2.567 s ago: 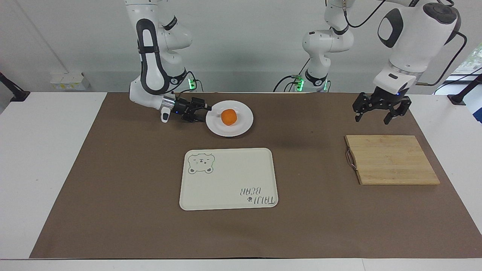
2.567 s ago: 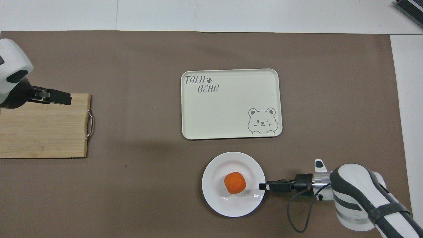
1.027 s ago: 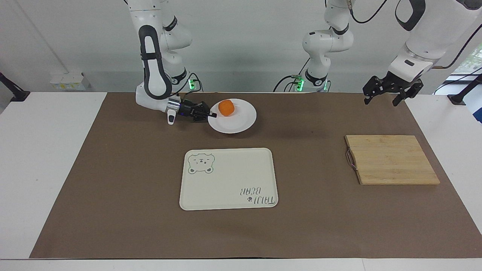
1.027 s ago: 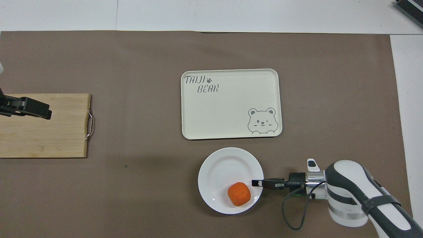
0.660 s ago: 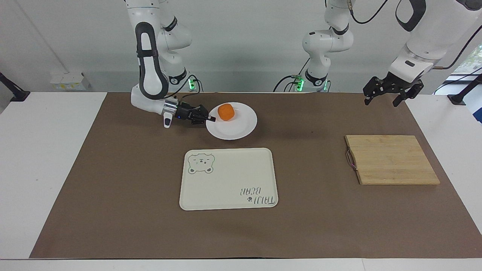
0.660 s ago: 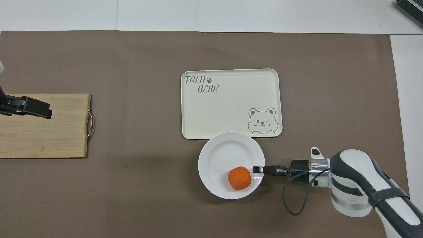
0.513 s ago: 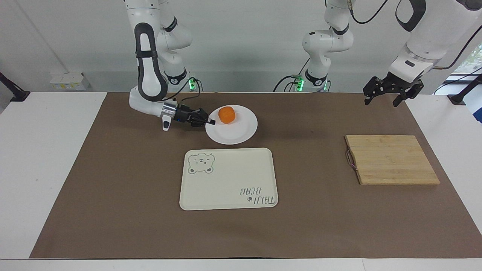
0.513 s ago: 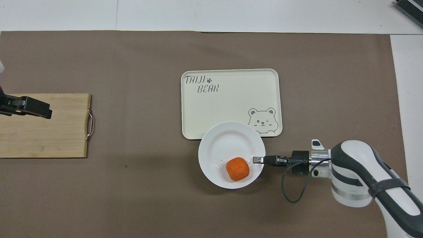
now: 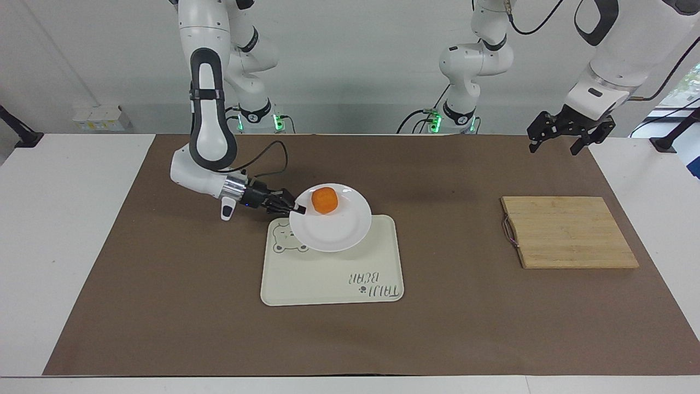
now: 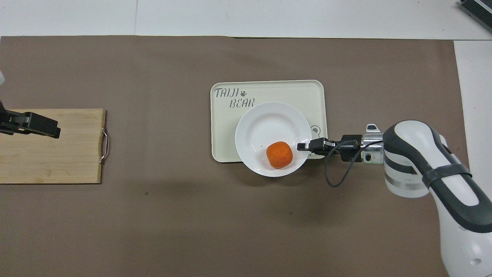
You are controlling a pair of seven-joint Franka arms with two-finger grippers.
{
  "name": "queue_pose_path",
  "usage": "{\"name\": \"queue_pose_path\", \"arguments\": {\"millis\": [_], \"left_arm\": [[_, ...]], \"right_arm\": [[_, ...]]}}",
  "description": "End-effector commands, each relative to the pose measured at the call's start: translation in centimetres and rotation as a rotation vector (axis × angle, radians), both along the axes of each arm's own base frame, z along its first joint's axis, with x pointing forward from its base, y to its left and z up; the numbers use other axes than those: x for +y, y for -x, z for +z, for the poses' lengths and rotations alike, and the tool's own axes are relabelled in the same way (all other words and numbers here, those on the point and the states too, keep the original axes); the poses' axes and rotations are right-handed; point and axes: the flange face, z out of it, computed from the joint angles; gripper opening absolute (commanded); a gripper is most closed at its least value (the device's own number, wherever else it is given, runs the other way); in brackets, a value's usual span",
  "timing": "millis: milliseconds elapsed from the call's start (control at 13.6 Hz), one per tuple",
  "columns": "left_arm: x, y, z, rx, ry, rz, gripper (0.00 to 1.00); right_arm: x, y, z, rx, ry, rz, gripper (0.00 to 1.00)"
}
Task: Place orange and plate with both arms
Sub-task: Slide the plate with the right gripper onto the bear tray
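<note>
The white plate point(image 9: 333, 232) point(image 10: 265, 127) hangs tilted in the air over the part of the cream bear tray point(image 9: 333, 282) point(image 10: 265, 88) nearest the robots. The orange point(image 9: 325, 200) point(image 10: 279, 154) rests in it, close to the gripped rim. My right gripper point(image 9: 297, 208) point(image 10: 303, 146) is shut on the plate's rim at the side toward the right arm's end. My left gripper point(image 9: 555, 141) point(image 10: 44, 129) hangs open, high over the wooden cutting board point(image 9: 569, 232) point(image 10: 50, 148), and holds nothing. The left arm waits.
The cutting board lies toward the left arm's end of the brown mat point(image 9: 164, 306) and has a metal handle point(image 9: 509, 231) on its edge toward the tray. The plate covers part of the tray's bear drawing.
My right gripper has carried the plate with the orange away from the robots, from the mat to over the tray's near part. The left gripper has stayed still for the last second.
</note>
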Motion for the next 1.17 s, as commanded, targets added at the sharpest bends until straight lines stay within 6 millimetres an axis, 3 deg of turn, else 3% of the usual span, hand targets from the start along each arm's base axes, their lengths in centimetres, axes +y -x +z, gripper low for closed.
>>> {"name": "queue_pose_path", "arguments": {"millis": [0, 293, 587, 733, 807, 880, 953, 1027, 1100], "left_arm": [[0.2, -0.3, 0.3, -0.002, -0.007, 0.002, 1.00], [0.2, -0.3, 0.3, -0.002, -0.007, 0.002, 1.00], [0.2, -0.3, 0.3, -0.002, -0.007, 0.002, 1.00], [0.2, -0.3, 0.3, -0.002, -0.007, 0.002, 1.00], [0.2, -0.3, 0.3, -0.002, -0.007, 0.002, 1.00], [0.2, -0.3, 0.3, -0.002, -0.007, 0.002, 1.00], [0.2, -0.3, 0.3, -0.002, -0.007, 0.002, 1.00], [0.2, -0.3, 0.3, -0.002, -0.007, 0.002, 1.00], [0.2, -0.3, 0.3, -0.002, -0.007, 0.002, 1.00]], "right_arm": [[1.4, -4.0, 1.4, 0.024, 0.027, -0.041, 0.00], [2.6, -6.3, -1.1, 0.037, 0.044, -0.061, 0.00], [0.4, -4.6, -3.4, 0.054, 0.059, -0.046, 0.00], [0.7, -4.2, -3.7, 0.057, 0.067, -0.045, 0.00], [1.0, -3.9, -3.9, 0.066, 0.070, -0.041, 0.20], [1.0, -3.6, -4.1, 0.074, 0.069, -0.041, 0.46], [0.9, -3.5, -3.9, 0.072, 0.069, -0.042, 0.91], [0.9, -3.5, -3.9, 0.075, 0.071, -0.042, 1.00], [0.9, -3.8, -3.6, 0.070, 0.071, -0.042, 1.00]]}}
